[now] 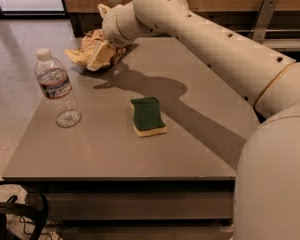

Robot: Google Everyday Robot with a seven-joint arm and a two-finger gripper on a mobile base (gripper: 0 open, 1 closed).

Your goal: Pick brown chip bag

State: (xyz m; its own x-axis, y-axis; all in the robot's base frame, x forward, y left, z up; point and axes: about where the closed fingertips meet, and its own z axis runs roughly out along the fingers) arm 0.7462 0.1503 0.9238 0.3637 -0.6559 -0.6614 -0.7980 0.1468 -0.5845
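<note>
The brown chip bag lies crumpled at the far left corner of the grey table; its pale yellow end points left and most of its brown body is hidden behind the gripper. My gripper is down on the bag's right side, touching or right over it, with the arm reaching in from the right.
A clear water bottle stands near the table's left edge. A green-and-yellow sponge lies near the table's middle. The arm's large white links cross the table's right side. A wooden wall runs behind the table.
</note>
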